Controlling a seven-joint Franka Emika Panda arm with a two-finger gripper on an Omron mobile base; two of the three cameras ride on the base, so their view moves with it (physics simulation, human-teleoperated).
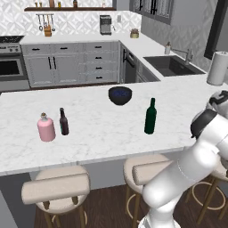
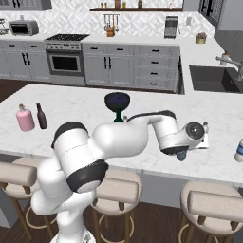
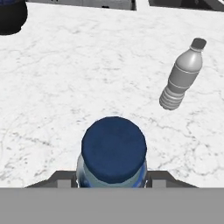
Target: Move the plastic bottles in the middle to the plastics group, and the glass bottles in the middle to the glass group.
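Note:
In the hand view, the small blue plastic bottle (image 3: pixel 113 153) with its dark blue cap sits between my fingers, and my gripper (image 3: pixel 113 177) is shut on it. From the right base view, the gripper (image 2: pixel 182 153) holds the blue bottle (image 2: pixel 181 155) just over the counter's near right part. The clear greyish plastic bottle (image 3: pixel 180 75) stands ahead and to the right, also at the far right edge (image 2: pixel 239 151). The tall green glass bottle (image 1: pixel 150 116) stands mid-counter, mostly behind my arm (image 2: pixel 117 116). The pink flask (image 1: pixel 46 128) and the brown bottle (image 1: pixel 63 122) stand together at the left.
A dark bowl (image 1: pixel 120 95) sits on the white marble island counter (image 1: pixel 98 133) behind the green bottle. Round stools (image 1: pixel 55 189) line the near edge. A sink (image 1: pixel 171 65) and a paper towel roll (image 1: pixel 217 67) are at the right.

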